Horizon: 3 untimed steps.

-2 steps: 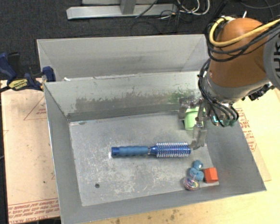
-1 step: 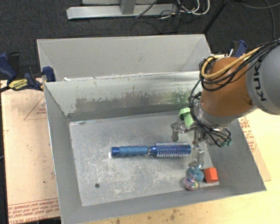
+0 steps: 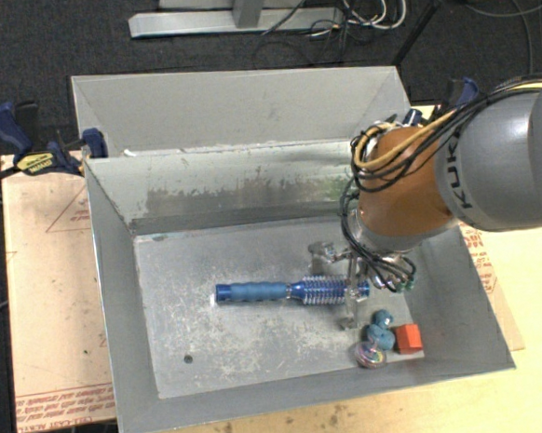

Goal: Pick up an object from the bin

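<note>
Near the front wall of the bin [image 3: 116, 270], at the right, an orange block [image 3: 409, 339], a small blue thing [image 3: 381, 327] and a purplish round thing [image 3: 369, 354] lie close together. Just behind them the gripper [image 3: 337, 288] is spread wide, one finger on each side of the bristled head of a blue hairbrush [image 3: 258, 292]. The brush lies flat on the floor, handle pointing left. The orange-covered wrist reaches down from the right.

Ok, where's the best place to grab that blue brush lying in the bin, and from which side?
Probably the handle of the blue brush, taken from straight above and closed across its narrow width. The brush lies flat with the handle pointing toward the view's left over bare bin floor. The bristled head, beside the gripper, is wider and its bristles would likely give.
</note>
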Tool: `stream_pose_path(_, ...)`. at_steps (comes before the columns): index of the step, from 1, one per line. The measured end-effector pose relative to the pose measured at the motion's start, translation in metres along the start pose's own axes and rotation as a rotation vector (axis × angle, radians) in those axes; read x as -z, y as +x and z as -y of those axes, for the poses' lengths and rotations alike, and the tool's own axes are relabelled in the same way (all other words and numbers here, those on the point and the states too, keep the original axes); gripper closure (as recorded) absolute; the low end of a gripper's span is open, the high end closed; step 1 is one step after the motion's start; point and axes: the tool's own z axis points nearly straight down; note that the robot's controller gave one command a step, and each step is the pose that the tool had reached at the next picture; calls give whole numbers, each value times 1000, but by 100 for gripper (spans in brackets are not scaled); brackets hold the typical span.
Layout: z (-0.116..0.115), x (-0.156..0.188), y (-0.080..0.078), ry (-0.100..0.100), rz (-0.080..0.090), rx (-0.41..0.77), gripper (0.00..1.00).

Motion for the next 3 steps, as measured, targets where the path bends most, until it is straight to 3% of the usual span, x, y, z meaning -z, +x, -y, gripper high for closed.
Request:
stream_pose_path(1, 1, 2, 0, 2, 2, -1, 100)
stream_pose_path(2, 9, 110, 18, 6, 10, 13, 100)
stream_pose_path(3, 25, 205, 30, 6, 12, -72, 100)
